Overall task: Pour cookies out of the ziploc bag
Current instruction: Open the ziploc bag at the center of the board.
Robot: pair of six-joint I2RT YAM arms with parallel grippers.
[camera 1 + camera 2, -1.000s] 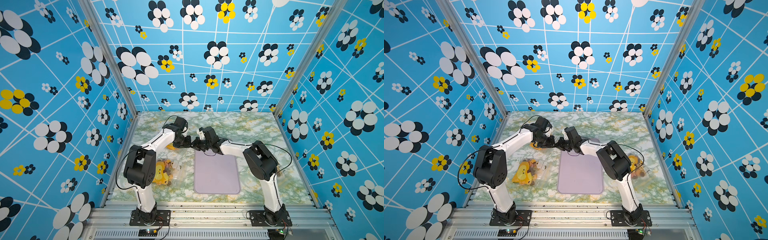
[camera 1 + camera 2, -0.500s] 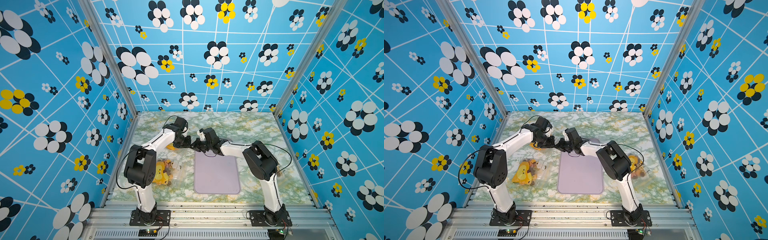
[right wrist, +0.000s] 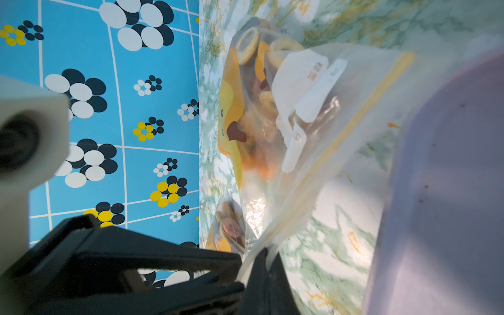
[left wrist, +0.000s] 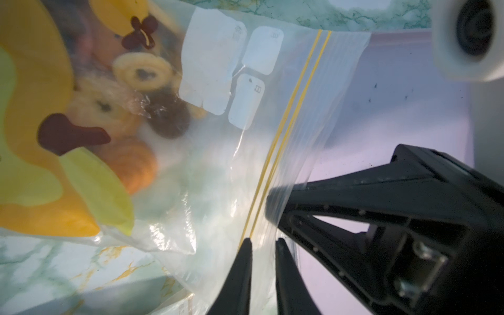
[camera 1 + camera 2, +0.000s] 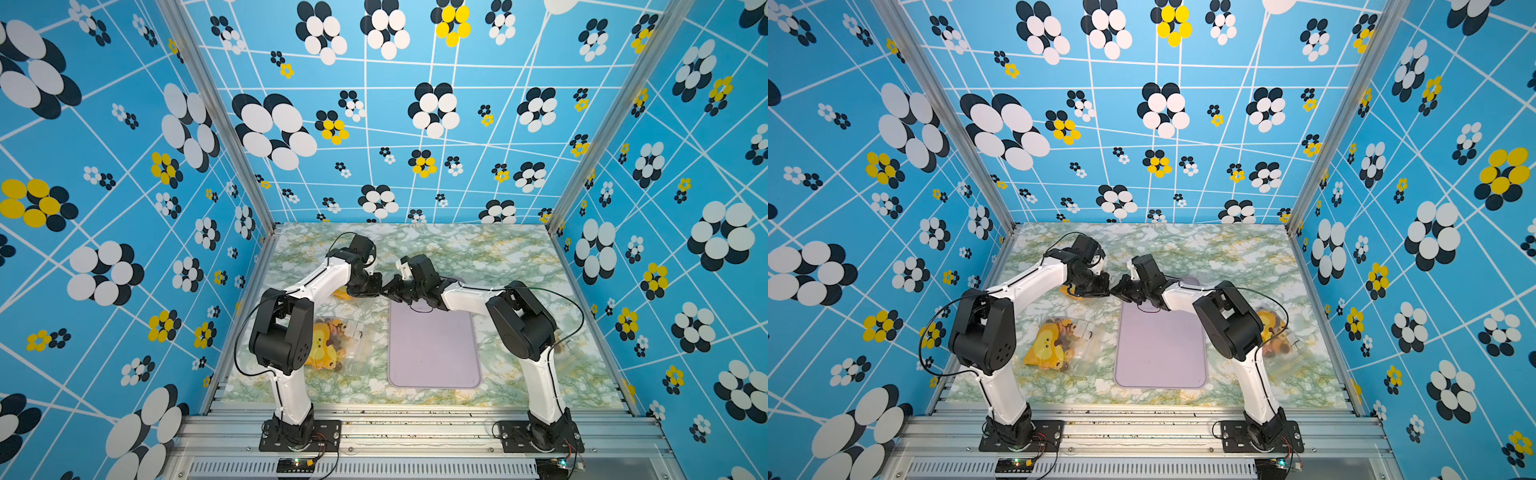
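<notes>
right end effector [image 3: 264,261] is pinched shut on the lip of the ziploc bag [image 4: 218,163], out past the yellow zip strip [image 4: 294,103]. left end effector [image 4: 263,242] is narrow, with film from that same lip running through the gap. from the left wrist view i can't tell if it's actually biting. the two meet around the middle of the tabletop [image 5: 519,257], a bit toward the far edge, at the far end of the lilac tray [image 5: 432,345].

the bag's belly holds the cookies [image 4: 141,72] and sags toward the tabletop's left edge. it looks like it's resting on the tabletop just beside the tray, with only the mouth lifted. can't tell if the zip is open or closed.

handling-wise, my guess is the film is thin, floppy and slick, so a shallow pinch could slide off. the cookies look light but loose and crumbly, and they'll slump to whichever end hangs lowest. i'd take one lip per side, outside the zip strip, and pull them apart. for the pour i'd grab the bottom corners and not squeeze the belly.

two spare bags are also lying around, one [image 5: 1059,345] near the left edge and another [image 5: 1279,336] near the right edge, partly behind the right arm.
</notes>
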